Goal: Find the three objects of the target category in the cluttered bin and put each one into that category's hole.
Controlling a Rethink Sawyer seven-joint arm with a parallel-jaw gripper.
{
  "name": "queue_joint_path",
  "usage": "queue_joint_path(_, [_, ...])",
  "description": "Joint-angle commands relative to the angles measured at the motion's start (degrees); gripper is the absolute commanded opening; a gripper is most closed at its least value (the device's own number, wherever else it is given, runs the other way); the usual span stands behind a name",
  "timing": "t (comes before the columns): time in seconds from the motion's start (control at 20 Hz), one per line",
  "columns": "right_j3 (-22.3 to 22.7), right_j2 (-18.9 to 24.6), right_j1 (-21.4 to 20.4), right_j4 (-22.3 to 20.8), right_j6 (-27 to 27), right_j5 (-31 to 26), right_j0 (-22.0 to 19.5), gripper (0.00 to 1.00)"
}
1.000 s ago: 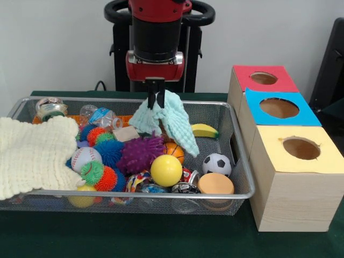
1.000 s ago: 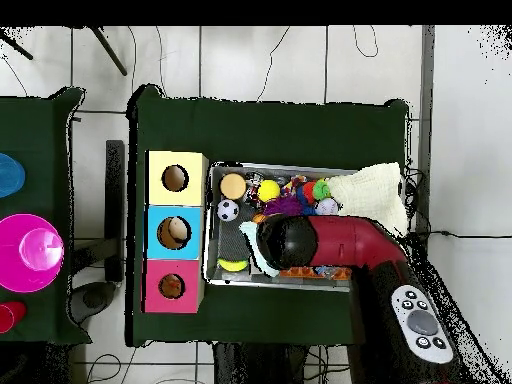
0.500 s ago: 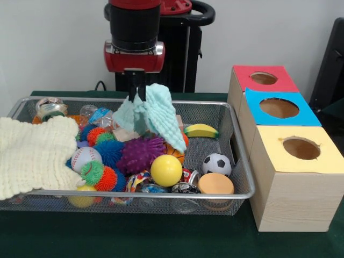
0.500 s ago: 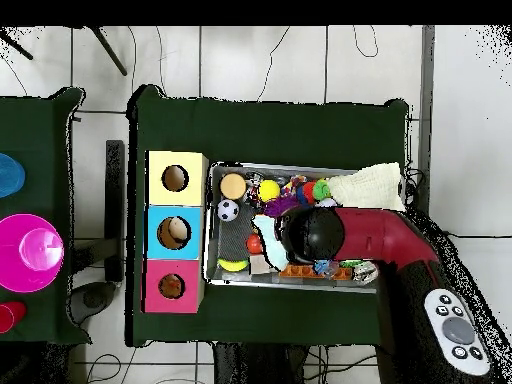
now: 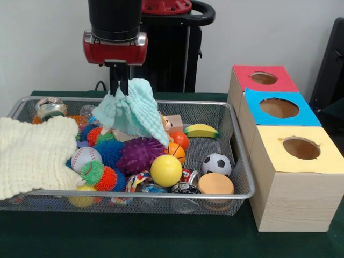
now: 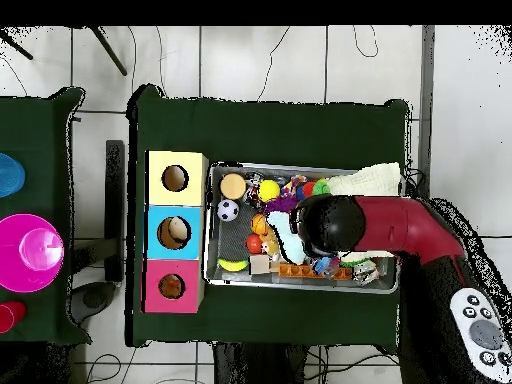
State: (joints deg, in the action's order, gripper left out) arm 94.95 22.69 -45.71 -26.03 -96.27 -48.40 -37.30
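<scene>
The gripper (image 5: 123, 88) pinches a mint cloth (image 5: 131, 110) at upper centre; its folds hide toys in the bin (image 5: 236, 153).

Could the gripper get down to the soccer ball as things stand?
Probably not yet: the gripper is shut on the teal cloth, so it has no free grasp. The soccer ball itself lies uncovered near the bin's wire wall.

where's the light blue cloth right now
In the front view the light blue cloth hangs pinched in the gripper, lifted over the left-centre of the wire bin, just above the purple spiky ball.
</scene>
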Motion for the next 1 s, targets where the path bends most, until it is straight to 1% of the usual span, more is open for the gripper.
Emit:
queue_joint_path(0.05, [-3.12, 7.05, -0.7, -3.27, 20.95, -8.39, -1.64, 0.0])
queue_joint_path(0.5, [-2.83, 8.4, -2.17, -3.21, 17.51, -10.45, -0.41, 0.0])
queue_joint_path(0.7, [-3.16, 8.92, -4.24, -2.7, 16.34, -13.27, 0.78, 0.0])
queue_joint_path(0.8, [-3.46, 9.09, -5.04, -2.62, 16.42, -14.58, 0.92, 0.0])
queue_joint_path(1.0, [-4.78, 9.71, -5.46, -2.81, 18.62, -16.52, -0.3, 0.0])
